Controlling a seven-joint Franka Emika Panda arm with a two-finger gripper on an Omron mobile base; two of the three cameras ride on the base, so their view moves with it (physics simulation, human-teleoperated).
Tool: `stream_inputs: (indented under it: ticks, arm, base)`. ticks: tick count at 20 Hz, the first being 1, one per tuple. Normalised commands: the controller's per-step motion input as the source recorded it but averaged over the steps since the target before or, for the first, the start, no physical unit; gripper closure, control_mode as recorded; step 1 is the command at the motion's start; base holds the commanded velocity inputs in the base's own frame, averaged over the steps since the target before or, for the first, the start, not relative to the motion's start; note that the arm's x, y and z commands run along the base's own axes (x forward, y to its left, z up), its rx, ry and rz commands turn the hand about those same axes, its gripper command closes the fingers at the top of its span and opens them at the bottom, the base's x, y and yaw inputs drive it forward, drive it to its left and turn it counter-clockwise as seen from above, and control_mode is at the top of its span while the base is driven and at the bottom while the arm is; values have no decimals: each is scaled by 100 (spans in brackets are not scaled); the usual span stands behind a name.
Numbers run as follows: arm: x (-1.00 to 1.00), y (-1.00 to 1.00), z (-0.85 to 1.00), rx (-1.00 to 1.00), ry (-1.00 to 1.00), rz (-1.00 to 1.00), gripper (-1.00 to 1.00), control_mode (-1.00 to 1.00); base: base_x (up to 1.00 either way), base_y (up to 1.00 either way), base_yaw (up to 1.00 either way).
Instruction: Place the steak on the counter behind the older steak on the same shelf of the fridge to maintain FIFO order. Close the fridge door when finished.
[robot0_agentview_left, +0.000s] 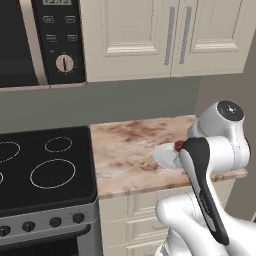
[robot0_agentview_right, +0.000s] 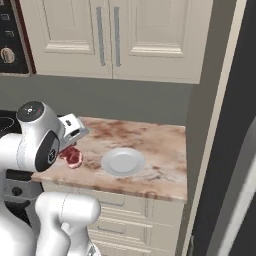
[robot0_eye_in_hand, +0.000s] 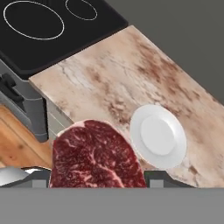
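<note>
- The steak (robot0_eye_in_hand: 97, 155) is held up off the counter (robot0_eye_in_hand: 131, 74), caught between the gripper (robot0_eye_in_hand: 97, 177)'s two dark finger tips, which close on it from either side in the hand view.
- In that view the meat is dark red with pale marbling and a whitish fat rim along its upper edge, and it hangs over the counter's front edge.
- A white plate (robot0_eye_in_hand: 158, 136) sits bare on the counter, just beside the steak as the hand camera sees it, though the steak is in the air above the stone and not touching the plate.
- From the right base view the steak (robot0_agentview_right: 73, 157) peeks out just under the arm's big white joint, on the stove side of the plate (robot0_agentview_right: 123, 161) and a little apart from it.
- From the left base view only a sliver of red (robot0_agentview_left: 179, 146) shows behind the dark arm link, right at the plate's (robot0_agentview_left: 165, 155) edge.
- The black stove top (robot0_agentview_left: 45, 165) with its white ring marks butts against the counter on the side away from the plate.
- Cream wall cabinets (robot0_agentview_right: 115, 35) hang above the counter.
- A dark grey fridge side (robot0_agentview_right: 235, 150) stands past the counter end beyond the plate.
</note>
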Motion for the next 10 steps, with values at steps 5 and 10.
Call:
stream_inputs:
  ticks: [5, 10]
  arm:
    - [0, 0, 0, 0, 0, 0, 100, 100]
    - [0, 0, 0, 0, 0, 0, 100, 100]
  base:
    - [-45, 69, -1]
    - [-60, 43, -12]
